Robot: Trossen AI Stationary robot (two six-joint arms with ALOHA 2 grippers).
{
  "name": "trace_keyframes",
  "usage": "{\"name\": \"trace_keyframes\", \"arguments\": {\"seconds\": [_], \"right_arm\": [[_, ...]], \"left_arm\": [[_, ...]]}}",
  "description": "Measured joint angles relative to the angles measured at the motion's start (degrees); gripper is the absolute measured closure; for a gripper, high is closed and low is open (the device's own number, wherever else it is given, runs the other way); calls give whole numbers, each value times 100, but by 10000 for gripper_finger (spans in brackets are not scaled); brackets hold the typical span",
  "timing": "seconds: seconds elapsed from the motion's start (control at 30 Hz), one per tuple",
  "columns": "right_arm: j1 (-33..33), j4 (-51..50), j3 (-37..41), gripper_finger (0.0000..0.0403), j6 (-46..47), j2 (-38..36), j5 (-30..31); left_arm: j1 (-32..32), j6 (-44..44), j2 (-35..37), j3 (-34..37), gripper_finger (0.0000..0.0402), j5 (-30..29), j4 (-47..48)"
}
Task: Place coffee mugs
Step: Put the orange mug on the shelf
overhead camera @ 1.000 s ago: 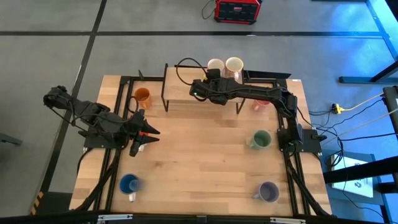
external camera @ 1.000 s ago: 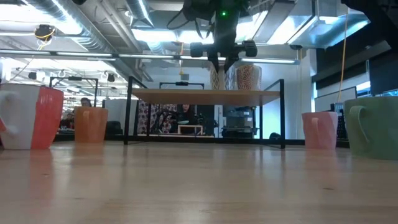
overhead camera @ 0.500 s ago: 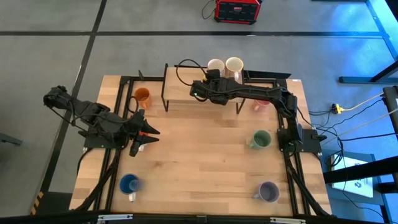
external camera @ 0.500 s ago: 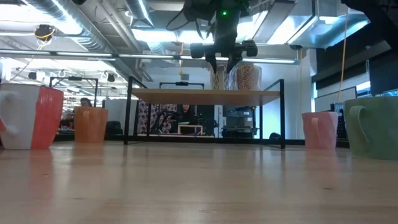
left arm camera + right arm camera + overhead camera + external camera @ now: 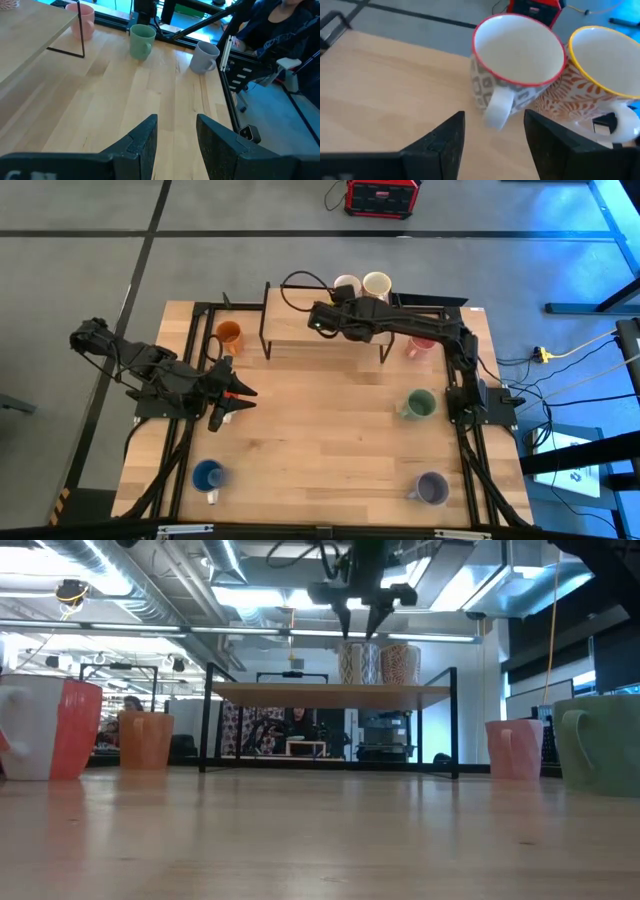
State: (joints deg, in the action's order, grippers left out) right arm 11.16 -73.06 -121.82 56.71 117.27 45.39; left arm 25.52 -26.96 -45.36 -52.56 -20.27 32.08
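Two white patterned mugs stand side by side on the raised wooden shelf [image 5: 300, 330] at the table's far middle: one red-rimmed [image 5: 517, 50], one yellow-rimmed [image 5: 600, 65]. My right gripper [image 5: 340, 293] hovers open just above the red-rimmed mug and touches nothing; the low view shows it [image 5: 358, 625] clear over both mugs. My left gripper [image 5: 245, 392] waits open and empty over the table's left middle. On the table stand amber [image 5: 229, 334], blue [image 5: 208, 475], pink [image 5: 418, 346], green [image 5: 418, 404] and lavender [image 5: 432, 487] mugs. A red-and-white mug [image 5: 55, 728] shows in the low view.
The shelf stands on thin black legs [image 5: 207, 720] with open room beneath it. Black frame rails [image 5: 470, 460] run along the table's left and right sides. A person [image 5: 280, 30] sits beyond the table's right edge. The table's middle [image 5: 320, 420] is bare wood.
My right gripper has risen straight up from the level of the two white mugs to clear above them. Both mugs have stayed upright on the shelf.
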Motion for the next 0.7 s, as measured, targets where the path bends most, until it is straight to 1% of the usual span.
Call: {"name": "trace_keyframes", "arguments": {"seconds": [0.1, 0.2, 0.3, 0.37, 0.47, 0.57, 0.7], "right_arm": [[-114, -165, -242, 212, -105, 0, -155], [-396, -183, -484, 212, -641, 0, -345], [-946, 11, -632, 212, -1481, -17, -685], [-1321, 118, -563, 212, -1786, -13, -1049], [-1859, 499, -239, 212, -1840, -7, -1746], [-2370, 1163, 272, 212, -1801, 0, -1999], [-2850, 2361, 992, 212, -1787, 2, -2397]], "left_arm": [[1, 0, 0, 0, 271, 0, 0], [1, 28, 0, 0, 271, 18, 12], [2, 5, 0, 0, 271, 26, 99], [2, -52, 2, 0, 271, 41, 253], [1, -134, 0, 2, 271, 81, 498], [-3, -272, 0, 4, 266, 89, 722], [-188, -537, -87, 4, 245, 71, 1184]]}}
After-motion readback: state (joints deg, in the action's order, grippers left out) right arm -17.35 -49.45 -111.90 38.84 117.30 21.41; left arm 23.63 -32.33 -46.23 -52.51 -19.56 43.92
